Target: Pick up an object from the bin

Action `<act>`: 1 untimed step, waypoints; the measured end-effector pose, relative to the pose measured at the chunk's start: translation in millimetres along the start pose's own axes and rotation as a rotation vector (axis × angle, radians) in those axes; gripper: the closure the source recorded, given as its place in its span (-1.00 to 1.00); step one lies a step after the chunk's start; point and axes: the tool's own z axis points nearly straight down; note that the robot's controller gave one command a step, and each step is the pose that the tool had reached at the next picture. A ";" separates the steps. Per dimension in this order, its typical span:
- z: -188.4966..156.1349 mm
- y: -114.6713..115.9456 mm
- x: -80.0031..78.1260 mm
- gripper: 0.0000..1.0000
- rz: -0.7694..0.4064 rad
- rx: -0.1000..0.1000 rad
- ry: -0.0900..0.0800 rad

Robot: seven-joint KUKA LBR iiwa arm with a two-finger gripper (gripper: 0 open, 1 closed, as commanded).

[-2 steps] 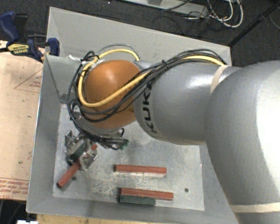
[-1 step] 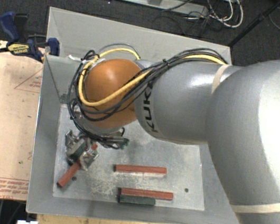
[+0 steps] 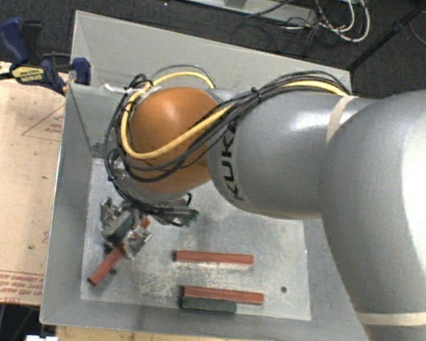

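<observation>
A grey metal bin [image 3: 72, 182] is seen from above. Near its front left corner, a small red stick [image 3: 101, 272] lies tilted on the floor. The gripper [image 3: 125, 236] is directly above the stick's upper end, right against it; whether the pincer is released or clenched is not clear. Above the gripper sits the wrist's rounded orange cover [image 3: 173, 130], wrapped in cables. To the right, apart from the gripper, lie two long red bars [image 3: 213, 260], the nearer one touching a dark block [image 3: 208, 306]. The silver arm [image 3: 356, 191] enters from the right.
</observation>
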 end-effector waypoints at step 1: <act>-20.6 1.1 0.9 1.00 0.000 -0.003 0.004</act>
